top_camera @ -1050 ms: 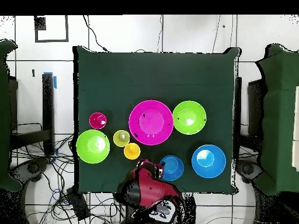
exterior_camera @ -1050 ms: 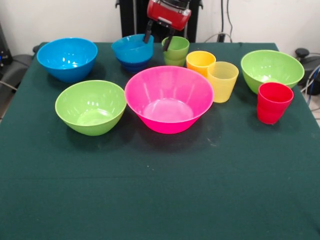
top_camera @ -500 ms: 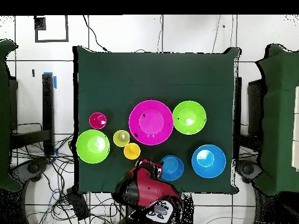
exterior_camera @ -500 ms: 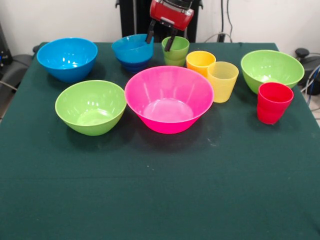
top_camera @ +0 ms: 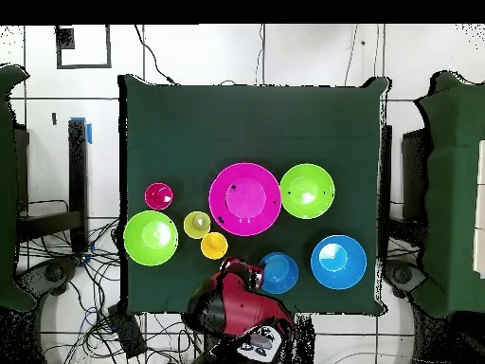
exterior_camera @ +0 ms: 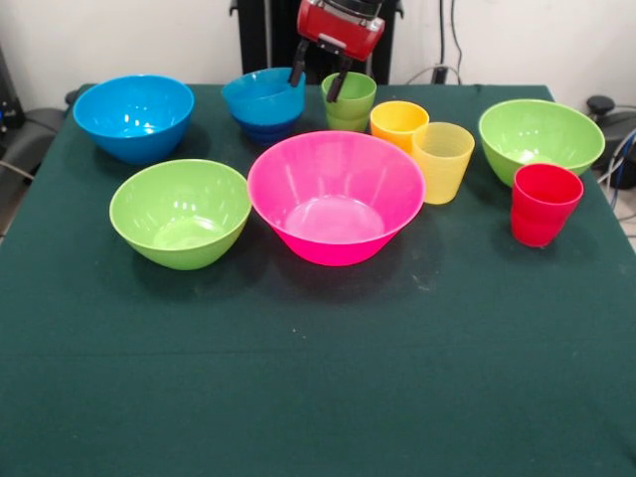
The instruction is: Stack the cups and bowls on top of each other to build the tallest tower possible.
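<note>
We see the gripper point(exterior_camera: 318, 82) open and empty, its fingers spread above the gap between the tower point(exterior_camera: 264, 102) and the green cup point(exterior_camera: 349, 100), both near the table's point(exterior_camera: 318, 378) far edge. The pink bowl point(exterior_camera: 336, 196) sits mid-table.

Wide bare table point(exterior_camera: 318, 397) from 4 through 8 o'clock in the front view; free passage there. Centre blocked by pink bowl point(exterior_camera: 336, 194), lime bowl point(exterior_camera: 181, 212) just beside at 9. Crowded from 10 to 2: blue bowl point(exterior_camera: 133, 116), nested blue tower point(exterior_camera: 263, 102), green cup point(exterior_camera: 349, 100), orange cup point(exterior_camera: 397, 123) touching yellow cup point(exterior_camera: 442, 161). At 3, red cup point(exterior_camera: 543, 203) hard against second lime bowl point(exterior_camera: 540, 137). Narrow gap between tower and green cup, occupied by parted gripper point(exterior_camera: 318, 86).
</note>
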Controlling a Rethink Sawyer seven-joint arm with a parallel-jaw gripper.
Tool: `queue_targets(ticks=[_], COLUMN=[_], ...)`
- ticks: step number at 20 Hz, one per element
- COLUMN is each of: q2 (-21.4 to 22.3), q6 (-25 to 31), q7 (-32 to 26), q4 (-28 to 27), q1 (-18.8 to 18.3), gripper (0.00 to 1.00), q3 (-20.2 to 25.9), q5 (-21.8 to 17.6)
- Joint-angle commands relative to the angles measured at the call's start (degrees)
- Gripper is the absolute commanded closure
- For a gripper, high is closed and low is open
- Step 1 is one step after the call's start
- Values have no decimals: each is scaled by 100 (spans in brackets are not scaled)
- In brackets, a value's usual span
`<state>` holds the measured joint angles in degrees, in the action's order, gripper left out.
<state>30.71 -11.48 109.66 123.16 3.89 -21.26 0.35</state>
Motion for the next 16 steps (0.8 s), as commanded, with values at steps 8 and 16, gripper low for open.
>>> queue_targets(ticks=[8, 16], q2=[162, 379], q6=[1103, 1739], q7=[845, 800], q4=[-482, -716], q1=[381, 719], gripper=[0, 0], q3=[318, 126], q5=[543, 760])
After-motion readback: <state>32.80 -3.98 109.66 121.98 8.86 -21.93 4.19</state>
